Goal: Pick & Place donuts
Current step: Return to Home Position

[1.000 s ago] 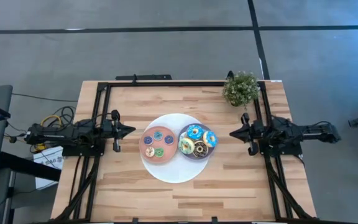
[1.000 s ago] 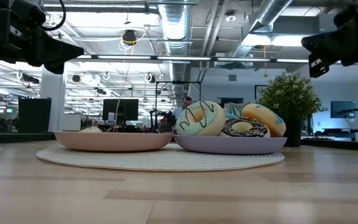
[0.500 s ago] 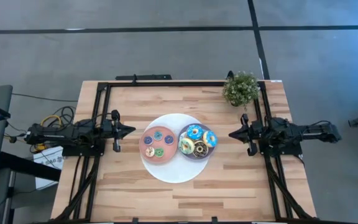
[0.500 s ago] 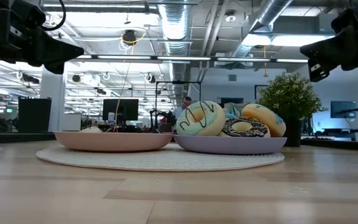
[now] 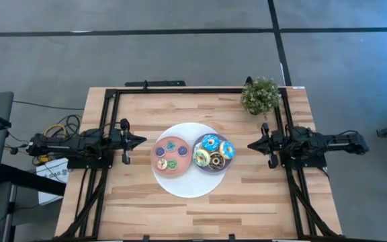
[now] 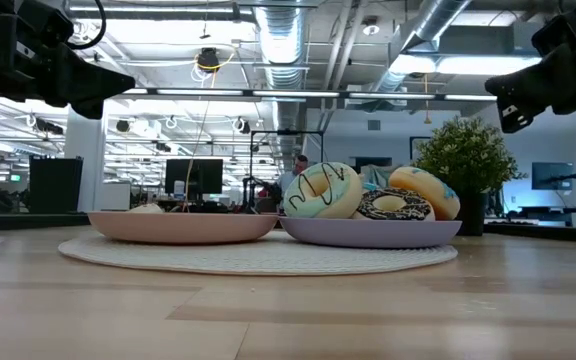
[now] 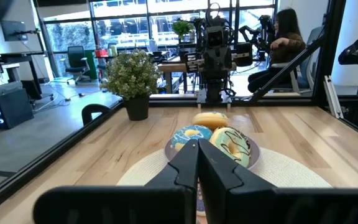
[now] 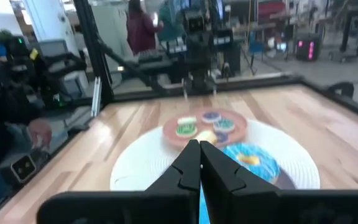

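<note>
Several small donuts (image 5: 169, 156) lie on a pink plate (image 5: 158, 149). Several larger donuts (image 5: 212, 152), iced blue, brown and tan, are piled on a purple plate (image 5: 228, 163) beside it. Both plates rest on a round white mat (image 5: 188, 184) at the table's middle. My left gripper (image 5: 143, 140) hangs shut above the table, left of the pink plate, pointing level at it (image 7: 197, 152). My right gripper (image 5: 249, 144) hangs shut on the opposite side, right of the purple plate (image 8: 199, 152). Neither touches anything.
A green potted plant (image 5: 260, 96) stands at the table's far right corner, close behind my right arm. A black frame (image 5: 180, 90) runs along the table's edges. Bare wood (image 5: 193, 208) lies between the mat and the near edge. People show in the room beyond.
My right gripper has tipped its fingertips slightly downward while staying in place and shut. The donuts and plates have not moved.
</note>
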Controlling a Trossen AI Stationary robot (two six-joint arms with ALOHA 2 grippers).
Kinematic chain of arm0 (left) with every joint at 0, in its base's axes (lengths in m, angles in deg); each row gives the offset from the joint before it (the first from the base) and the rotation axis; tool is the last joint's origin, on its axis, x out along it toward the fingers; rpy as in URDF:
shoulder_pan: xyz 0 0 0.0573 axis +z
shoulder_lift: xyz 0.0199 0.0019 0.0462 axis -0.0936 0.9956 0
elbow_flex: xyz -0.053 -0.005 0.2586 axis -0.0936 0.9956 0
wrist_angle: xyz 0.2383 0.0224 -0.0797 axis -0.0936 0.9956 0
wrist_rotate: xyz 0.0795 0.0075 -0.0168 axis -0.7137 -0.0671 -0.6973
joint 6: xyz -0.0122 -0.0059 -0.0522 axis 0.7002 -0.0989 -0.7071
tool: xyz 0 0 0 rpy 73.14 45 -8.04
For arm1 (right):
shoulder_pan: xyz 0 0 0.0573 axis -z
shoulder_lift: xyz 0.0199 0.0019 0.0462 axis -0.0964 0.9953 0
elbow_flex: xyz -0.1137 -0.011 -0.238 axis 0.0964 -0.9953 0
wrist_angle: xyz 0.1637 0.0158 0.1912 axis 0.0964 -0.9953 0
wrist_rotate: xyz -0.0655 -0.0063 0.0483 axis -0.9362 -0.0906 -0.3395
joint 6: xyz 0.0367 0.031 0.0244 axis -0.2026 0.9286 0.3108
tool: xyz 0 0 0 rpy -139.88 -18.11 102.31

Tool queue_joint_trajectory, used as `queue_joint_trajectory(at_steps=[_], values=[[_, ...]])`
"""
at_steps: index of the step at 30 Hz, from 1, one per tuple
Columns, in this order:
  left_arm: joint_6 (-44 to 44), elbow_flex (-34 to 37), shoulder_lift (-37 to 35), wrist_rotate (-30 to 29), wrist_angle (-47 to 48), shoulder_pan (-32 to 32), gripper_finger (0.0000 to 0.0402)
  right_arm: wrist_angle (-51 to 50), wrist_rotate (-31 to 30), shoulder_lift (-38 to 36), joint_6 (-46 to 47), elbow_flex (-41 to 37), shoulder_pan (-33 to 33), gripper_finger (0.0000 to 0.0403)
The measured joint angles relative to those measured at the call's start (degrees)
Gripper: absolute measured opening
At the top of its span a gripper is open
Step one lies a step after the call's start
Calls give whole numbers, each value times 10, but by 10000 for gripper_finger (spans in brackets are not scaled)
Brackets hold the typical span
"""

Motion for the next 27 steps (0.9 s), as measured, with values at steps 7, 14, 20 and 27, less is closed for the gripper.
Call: queue_joint_trajectory(at_steps=[7, 14, 20, 27], values=[[0, 0, 0, 0, 0, 0, 0, -50, 0, 0, 0, 13, -1, 0], [0, 0, 0, 0, 0, 0, 0, -52, 0, 0, 0, 14, -1, 0], [0, 0, 0, 0, 0, 0, 0, -53, 0, 0, 0, 14, -1, 0], [0, 0, 0, 0, 0, 0, 0, -55, 0, 0, 0, 14, -1, 0]])
